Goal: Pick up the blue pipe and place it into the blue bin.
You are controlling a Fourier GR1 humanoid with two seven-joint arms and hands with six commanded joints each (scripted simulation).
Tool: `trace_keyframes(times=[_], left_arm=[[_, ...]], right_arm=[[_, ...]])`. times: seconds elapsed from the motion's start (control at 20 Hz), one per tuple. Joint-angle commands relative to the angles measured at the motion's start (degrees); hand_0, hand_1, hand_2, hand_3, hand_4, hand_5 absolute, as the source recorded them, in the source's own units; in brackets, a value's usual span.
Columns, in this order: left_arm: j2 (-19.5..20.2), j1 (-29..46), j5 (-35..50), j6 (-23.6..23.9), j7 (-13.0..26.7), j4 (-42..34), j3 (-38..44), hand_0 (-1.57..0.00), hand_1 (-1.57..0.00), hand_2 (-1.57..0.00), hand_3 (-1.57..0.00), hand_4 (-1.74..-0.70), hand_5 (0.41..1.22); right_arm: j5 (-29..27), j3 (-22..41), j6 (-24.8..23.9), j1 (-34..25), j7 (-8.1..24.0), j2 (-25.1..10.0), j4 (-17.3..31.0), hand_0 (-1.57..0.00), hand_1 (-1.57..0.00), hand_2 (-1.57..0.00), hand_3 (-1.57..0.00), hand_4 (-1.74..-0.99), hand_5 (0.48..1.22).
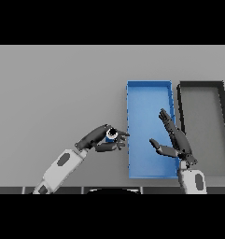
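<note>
The small blue pipe, its open end showing, sits pinched just left of the long, shallow blue bin, which lies on the tabletop.

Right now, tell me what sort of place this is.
Probably a sorting workstation: a plain grey table with a blue bin and a dark bin side by side. The left robot hand grips a blue pipe beside the blue bin; the right robot hand hovers open over it.

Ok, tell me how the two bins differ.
The blue bin has a bright blue floor and walls; the black bin has dark walls around a grey floor. The blue bin lies left of the black bin, and the open right hand hovers over it. Both are long rectangles lying side by side.
</note>
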Motion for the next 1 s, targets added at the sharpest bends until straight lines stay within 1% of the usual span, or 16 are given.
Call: trace_keyframes(times=[0.0, 0.05, 0.2, 0.25, 0.35, 0.4, 0.5, 0.55, 0.6, 0.65, 0.7, 0.75, 0.8, 0.85, 0.9, 0.95], left_arm=[[0.0, 0.6, -0.5, 0.0, -0.5, -0.3, -0.4, -1.57, -1.57, -1.57, -1.44, -1.73, 1.221], [-0.1, 0.6, -0.4, 0.3, -0.2, -0.4, -0.3, -1.57, -1.57, -1.57, -1.44, -1.73, 1.221], [-0.6, -0.2, -0.2, 0.0, 0.6, 0.1, 0.0, -1.57, -1.57, -1.57, -1.44, -1.73, 1.221], [-0.6, -0.2, -0.3, 0.0, 0.4, 0.2, 0.1, -1.57, -1.57, -1.57, -1.44, -1.73, 1.221], [-1.3, -0.9, -0.8, 0.4, 1.7, 0.5, -0.1, -1.57, -1.57, -1.57, -1.44, -1.73, 1.221], [-1.1, -1.0, -0.8, 0.4, 1.7, 0.4, 0.1, -1.57, -1.57, -1.57, -1.44, -1.73, 1.221], [-1.2, -1.0, -1.5, 0.4, 1.2, 1.1, 0.1, -1.57, -1.57, -1.57, -1.43, -1.73, 1.221], [-0.8, -0.8, -1.3, 0.1, 0.8, 0.6, 0.1, -1.57, -1.57, -1.57, -1.44, -1.73, 1.221], [-1.2, -1.1, -1.3, 0.0, 0.5, 1.6, 0.5, -1.57, -1.57, -1.57, -1.44, -1.73, 1.221], [-1.5, -0.8, -1.3, -0.1, 0.8, 1.1, -0.1, -1.57, -1.57, -1.57, -1.44, -1.73, 1.221], [-1.6, -0.8, -1.4, -0.2, 0.5, 1.4, -0.1, -1.57, -1.57, -1.57, -1.44, -1.73, 1.221], [-2.0, -0.8, -1.4, -0.4, 0.3, 1.6, -0.2, -1.57, -1.57, -1.57, -1.44, -1.73, 1.221], [-2.2, -1.4, -1.2, -0.7, -0.5, 2.0, 0.3, -1.57, -1.57, -1.57, -1.45, -1.73, 1.221], [-1.9, -1.6, -0.9, -1.2, -0.7, 2.4, 0.5, -1.57, -1.57, -1.57, -1.47, -1.73, 1.221], [-1.6, -1.6, -0.6, -1.7, -1.7, 2.6, 1.0, -1.57, -1.57, -1.57, -1.48, -1.73, 1.221], [-1.6, -1.6, -0.1, -2.2, -1.3, 2.7, 1.2, -1.57, -1.57, -1.57, -1.49, -1.73, 1.221]], right_arm=[[-2.0, 0.2, 1.7, -1.2, 2.3, -1.4, -1.1, 0.0, 0.0, 0.0, 0.0, -1.232, 0.55], [-4.2, -0.1, 3.4, -2.8, 4.0, -3.6, -2.8, 0.0, 0.0, 0.0, 0.0, -1.25, 0.532], [-5.6, 3.9, 6.7, -6.6, 9.3, -6.2, -7.2, 0.0, 0.0, 0.0, 0.0, -1.286, 0.52], [-7.2, 4.3, 7.6, -8.2, 10.5, -6.8, -8.0, 0.0, 0.0, 0.0, 0.0, -1.297, 0.523], [-8.1, 6.8, 8.5, -11.7, 14.4, -6.9, -8.8, 0.0, 0.0, 0.0, 0.0, -1.301, 0.52], [-8.5, 7.7, 9.4, -12.1, 14.7, -7.4, -9.9, 0.0, 0.0, 0.0, 0.0, -1.297, 0.522], [-9.8, 9.4, 10.1, -15.8, 17.3, -7.6, -10.7, 0.0, 0.0, 0.0, 0.0, -1.297, 0.526], [-9.8, 9.9, 10.2, -18.4, 18.5, -7.4, -9.7, 0.0, 0.0, 0.0, 0.0, -1.3, 0.529], [-9.6, 10.6, 11.5, -19.9, 18.8, -7.7, -8.9, 0.0, 0.0, 0.0, 0.0, -1.303, 0.532], [-9.3, 11.4, 12.1, -21.1, 19.1, -7.5, -8.7, 0.0, 0.0, 0.0, 0.0, -1.304, 0.532], [-9.9, 11.9, 12.7, -22.4, 19.3, -7.2, -8.3, 0.0, 0.0, 0.0, 0.0, -1.294, 0.532], [-9.9, 12.8, 13.0, -23.9, 20.3, -6.7, -7.5, 0.0, 0.0, 0.0, 0.0, -1.282, 0.53], [-10.0, 13.7, 13.2, -25.3, 21.2, -5.9, -7.2, 0.0, 0.0, 0.0, 0.0, -1.27, 0.53], [-10.2, 14.4, 13.3, -27.6, 22.3, -4.7, -5.5, 0.0, 0.0, 0.0, 0.0, -1.26, 0.531], [-9.5, 15.0, 13.9, -28.2, 21.7, -3.9, -4.2, 0.0, 0.0, 0.0, 0.0, -1.251, 0.535], [-9.0, 15.7, 13.9, -29.5, 22.7, -2.8, -2.9, 0.0, 0.0, 0.0, 0.0, -1.241, 0.532]])
